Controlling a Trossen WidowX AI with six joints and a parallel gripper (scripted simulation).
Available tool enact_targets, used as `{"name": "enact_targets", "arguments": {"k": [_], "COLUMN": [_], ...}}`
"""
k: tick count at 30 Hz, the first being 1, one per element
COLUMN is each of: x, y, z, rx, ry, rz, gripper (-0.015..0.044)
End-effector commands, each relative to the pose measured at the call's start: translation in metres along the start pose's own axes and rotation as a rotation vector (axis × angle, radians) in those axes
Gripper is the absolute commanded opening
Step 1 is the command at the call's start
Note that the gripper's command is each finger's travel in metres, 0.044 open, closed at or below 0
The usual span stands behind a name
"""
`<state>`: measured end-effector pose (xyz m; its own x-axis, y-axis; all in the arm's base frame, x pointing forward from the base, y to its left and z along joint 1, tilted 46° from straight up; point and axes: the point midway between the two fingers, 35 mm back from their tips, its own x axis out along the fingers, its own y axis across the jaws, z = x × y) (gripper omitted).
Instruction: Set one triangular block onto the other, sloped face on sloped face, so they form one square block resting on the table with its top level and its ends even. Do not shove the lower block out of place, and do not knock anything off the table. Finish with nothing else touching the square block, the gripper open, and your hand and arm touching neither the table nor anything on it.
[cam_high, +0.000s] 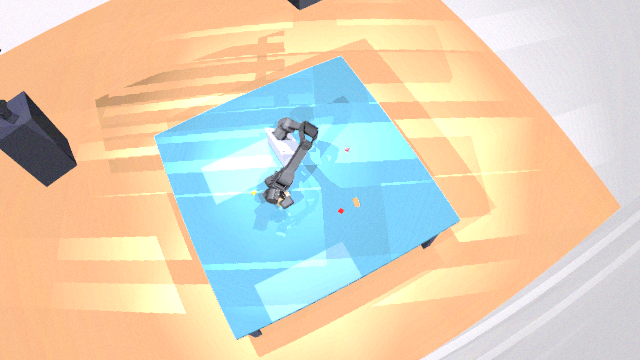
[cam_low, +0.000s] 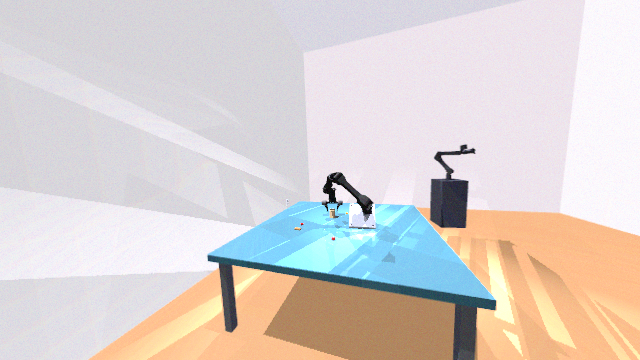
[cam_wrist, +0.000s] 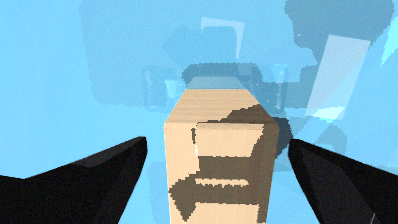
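A tall light wooden block shape (cam_low: 332, 214) (cam_wrist: 220, 167) stands on the blue table (cam_high: 300, 290) (cam_low: 280, 255), with its reflection at its foot. In the wrist view its level top and far end face show, partly in shadow. No sloped seam can be made out, so I cannot tell whether it is both triangular blocks together. My gripper (cam_low: 332, 207) (cam_wrist: 216, 145) is open around it, with a gap between each finger and the block's sides. In the top view the hand mostly hides the block.
A small tan piece (cam_high: 356, 202) (cam_low: 298, 228) lies apart, its shape unclear. A red piece (cam_high: 341, 211) (cam_low: 302, 224) lies close to it. Another small red piece (cam_high: 347, 149) (cam_low: 333, 238) and a yellow piece (cam_high: 254, 192) (cam_low: 347, 213) lie elsewhere. The white base plate (cam_low: 362, 220) is beside the arm.
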<state>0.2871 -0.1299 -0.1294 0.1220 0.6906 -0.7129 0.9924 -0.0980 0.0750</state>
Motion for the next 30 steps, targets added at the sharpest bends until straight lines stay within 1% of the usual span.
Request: {"name": "enact_targets", "arguments": {"k": [1, 8, 10, 14, 16, 21, 22, 30], "x": [0.0, -0.003, -0.022, -0.087, -0.108, -0.111, -0.104, -0.104], "y": [0.0, 0.0, 0.003, 0.003, 0.0, 0.0, 0.002, 0.002], "z": [0.0, 0.0, 0.002, 0.003, 0.001, 0.001, 0.003, 0.003], "rx": [0.0, 0.0, 0.001, 0.001, 0.001, 0.001, 0.009, 0.009], "ry": [0.0, -0.001, -0.003, -0.006, -0.004, -0.004, -0.011, -0.011], "rz": [0.0, 0.0, 0.0, -0.001, -0.002, -0.002, 0.015, 0.015], "gripper": [0.044, 0.044, 0.044, 0.044, 0.044, 0.044, 0.044, 0.044]}}
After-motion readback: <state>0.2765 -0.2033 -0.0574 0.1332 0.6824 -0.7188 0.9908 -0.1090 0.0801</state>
